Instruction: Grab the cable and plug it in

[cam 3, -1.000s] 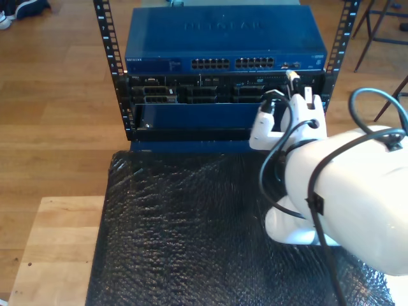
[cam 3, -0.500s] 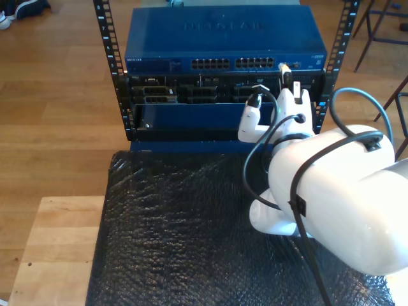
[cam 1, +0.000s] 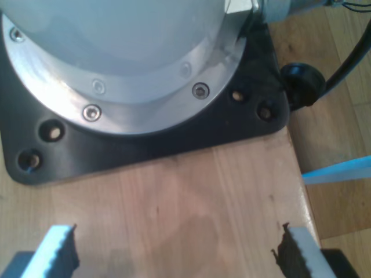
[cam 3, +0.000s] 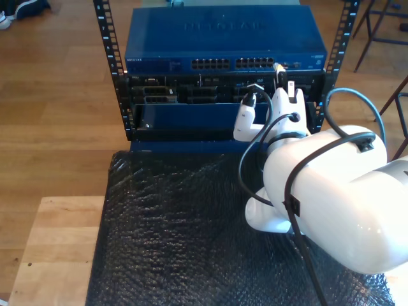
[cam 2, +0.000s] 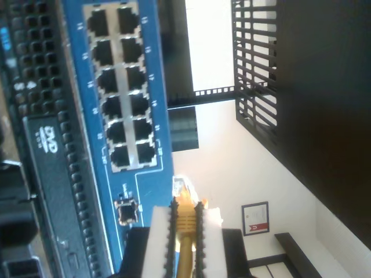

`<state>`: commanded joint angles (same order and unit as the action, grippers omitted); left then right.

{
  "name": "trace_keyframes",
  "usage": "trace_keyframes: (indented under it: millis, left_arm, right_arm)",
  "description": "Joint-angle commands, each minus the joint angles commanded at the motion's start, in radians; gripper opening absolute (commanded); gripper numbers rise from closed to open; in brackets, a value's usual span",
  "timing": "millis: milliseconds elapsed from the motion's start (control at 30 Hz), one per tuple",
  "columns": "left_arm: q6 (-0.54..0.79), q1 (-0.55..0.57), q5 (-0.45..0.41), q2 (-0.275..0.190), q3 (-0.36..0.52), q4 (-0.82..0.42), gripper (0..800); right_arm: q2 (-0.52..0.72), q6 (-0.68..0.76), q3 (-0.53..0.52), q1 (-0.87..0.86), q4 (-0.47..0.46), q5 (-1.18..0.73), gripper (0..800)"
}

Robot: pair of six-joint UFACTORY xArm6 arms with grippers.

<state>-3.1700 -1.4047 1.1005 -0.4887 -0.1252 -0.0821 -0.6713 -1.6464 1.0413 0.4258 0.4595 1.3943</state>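
Compared with the picture one second earlier, the white arm has shifted toward the exterior view's left and a little closer to the rack, so the plug now stands in front of the last ports of the blue metal network switch [cam 3: 223, 39] instead of beside them. My second end effector [cam 2: 185, 223] is clamped on the long thin yellow-orange network cable [cam 2: 185, 240], with the small clear plastic plug [cam 2: 184, 188] sticking out past its white fingers [cam 2: 159, 243]; in the exterior view the plug [cam 3: 278, 66] is just below the port row, near its end on the exterior view's right. It is not yet inserted. My first end effector [cam 1: 174, 252] has its toothed jaws apart with nothing between them, hanging over a pale wooden bench [cam 1: 191, 208] next to a black base plate [cam 1: 145, 145]. I judge the risk is misalignment: the plug seems near a single small port [cam 2: 127, 213] rather than the double block, and if it comes tilted or offset, it may hit the blue face, bend the latch, or slip in the grip.
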Motion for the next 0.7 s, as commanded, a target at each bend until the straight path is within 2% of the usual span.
trace_keyframes:
  millis: [700]
  left_arm:
    - [0.000,0.000,0.000,0.000,0.000,0.000,800]
  right_arm:
    - [-0.031,0.003,0.060,0.000,0.000,-0.057,0]
